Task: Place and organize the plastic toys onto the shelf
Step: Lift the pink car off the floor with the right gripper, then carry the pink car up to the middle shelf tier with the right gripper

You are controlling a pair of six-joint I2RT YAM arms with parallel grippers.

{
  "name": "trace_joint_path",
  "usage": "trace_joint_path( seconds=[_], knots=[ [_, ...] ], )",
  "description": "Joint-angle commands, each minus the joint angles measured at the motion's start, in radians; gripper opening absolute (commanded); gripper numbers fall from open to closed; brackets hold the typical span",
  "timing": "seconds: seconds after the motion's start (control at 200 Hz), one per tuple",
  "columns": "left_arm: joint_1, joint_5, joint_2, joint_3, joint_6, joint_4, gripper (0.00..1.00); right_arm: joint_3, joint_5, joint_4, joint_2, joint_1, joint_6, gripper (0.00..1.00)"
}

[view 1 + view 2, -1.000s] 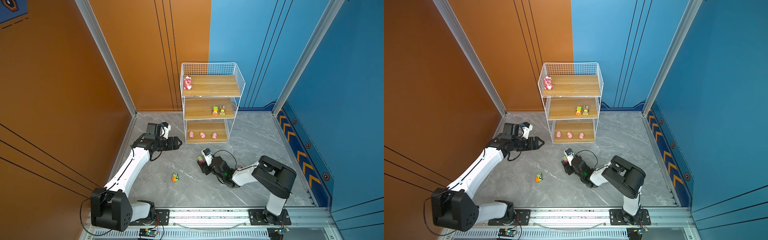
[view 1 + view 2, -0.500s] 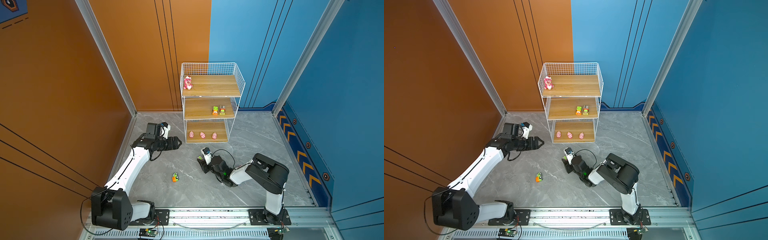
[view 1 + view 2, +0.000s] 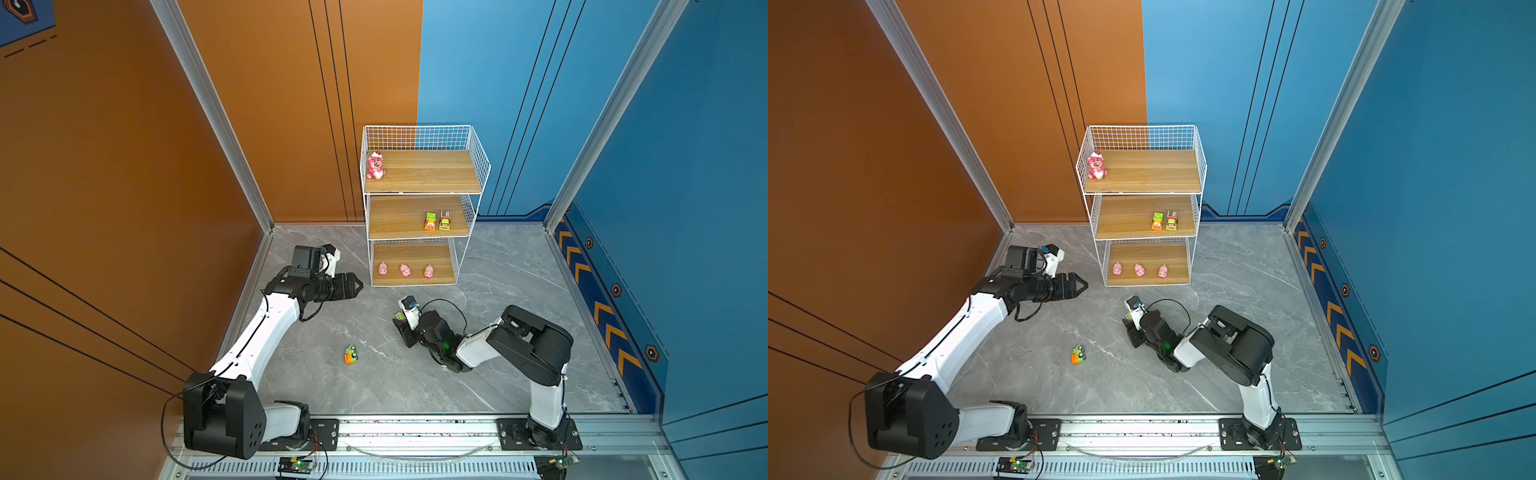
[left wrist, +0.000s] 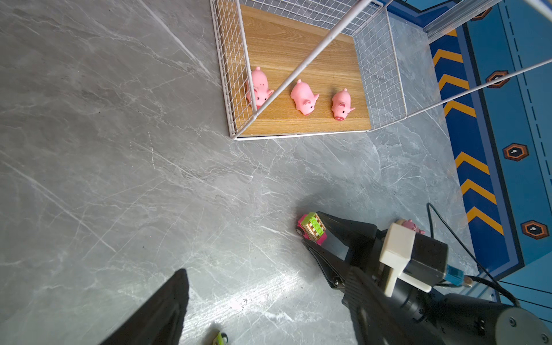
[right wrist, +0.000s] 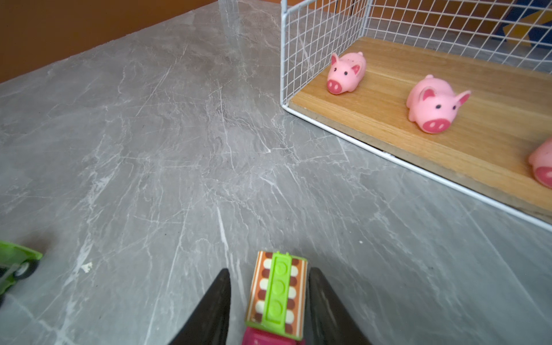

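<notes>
A pink toy vehicle with a green top [image 5: 276, 294] stands on the grey floor in front of the shelf [image 3: 424, 193]. My right gripper [image 5: 268, 301] lies low around it, one finger close on each side; a thin strip of floor shows beside one finger. The same vehicle [image 4: 312, 228] sits at the fingertips in the left wrist view. My left gripper [image 3: 358, 284] hangs open and empty left of the shelf. A green and orange vehicle [image 3: 351, 355] lies alone on the floor. The shelf holds a pink bear [image 3: 375, 165], two vehicles [image 3: 437, 221] and three pigs [image 3: 405, 270].
The shelf's bottom board rests on the floor with wire mesh [image 5: 313, 44] at its sides. A small pink figure [image 4: 411, 225] peeks out behind the right wrist camera. Orange and blue walls close in the floor.
The right gripper's jaws have narrowed around the pink and green vehicle, and the right elbow has shifted a little. The left arm has not moved.
</notes>
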Motion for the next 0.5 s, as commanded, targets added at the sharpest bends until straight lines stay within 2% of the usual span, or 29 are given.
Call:
trace_joint_path(
  seconds=[0.0, 0.3, 0.496],
  knots=[
    [0.009, 0.023, 0.013, -0.006, -0.007, 0.01, 0.84, 0.018, 0.005, -0.025, 0.023, 0.005, -0.007, 0.38],
    [0.009, 0.022, 0.011, -0.006, -0.008, 0.01, 0.84, 0.037, 0.003, -0.068, 0.001, 0.014, -0.012, 0.22],
    [0.009, 0.023, 0.0, -0.01, -0.021, 0.018, 0.83, 0.059, 0.038, -0.212, -0.14, 0.027, -0.016, 0.2]
  ],
)
